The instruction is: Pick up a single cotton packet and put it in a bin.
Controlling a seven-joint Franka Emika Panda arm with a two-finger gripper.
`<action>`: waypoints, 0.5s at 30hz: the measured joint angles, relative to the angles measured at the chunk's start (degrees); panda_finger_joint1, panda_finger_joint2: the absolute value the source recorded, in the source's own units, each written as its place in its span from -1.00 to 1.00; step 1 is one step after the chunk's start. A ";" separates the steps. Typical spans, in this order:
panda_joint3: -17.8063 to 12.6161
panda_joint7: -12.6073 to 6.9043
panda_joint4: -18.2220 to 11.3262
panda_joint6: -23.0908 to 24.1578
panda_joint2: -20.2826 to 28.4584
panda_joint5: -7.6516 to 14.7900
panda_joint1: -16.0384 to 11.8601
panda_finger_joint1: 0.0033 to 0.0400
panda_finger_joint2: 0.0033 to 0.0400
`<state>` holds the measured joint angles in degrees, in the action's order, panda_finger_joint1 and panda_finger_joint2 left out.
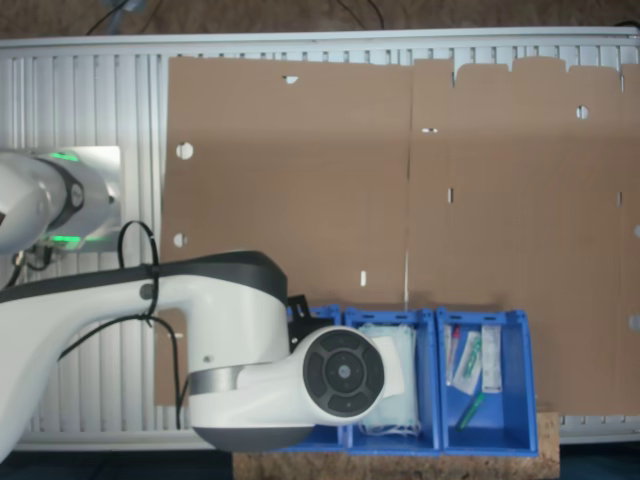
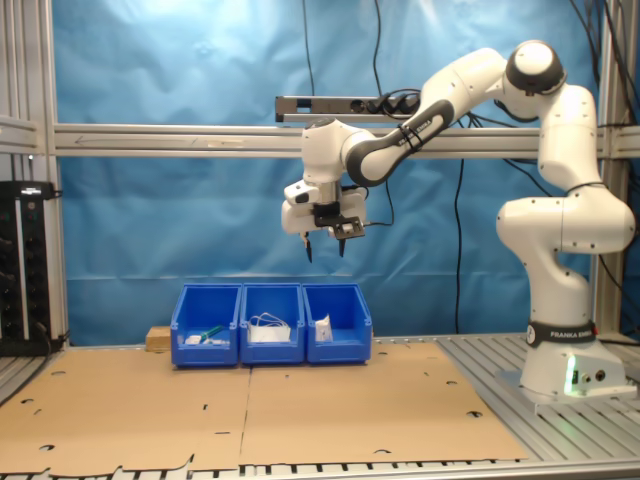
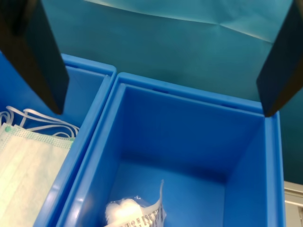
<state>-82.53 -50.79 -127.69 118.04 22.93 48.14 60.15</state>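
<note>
3 blue bins stand in a row on the cardboard, with the gripper [image 2: 325, 248] hanging high above them, its jaws spread wide and holding nothing.

1 cotton packet [image 3: 134, 213] lies on the floor of the end bin [image 3: 246, 156], showing a strip of barcode print too small to make out; in the second exterior view this bin [image 2: 338, 322] is the one nearest the robot's base. The middle bin [image 2: 273, 322] holds a pale green stack of face masks [image 3: 26, 163] with white loops. The far bin [image 1: 487, 380] holds several small packets and a green item.
</note>
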 joint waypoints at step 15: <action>0.00 -0.87 0.00 0.00 0.00 0.00 0.00 1.00 1.00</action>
<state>-82.53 -51.66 -127.69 118.04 22.93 48.14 60.15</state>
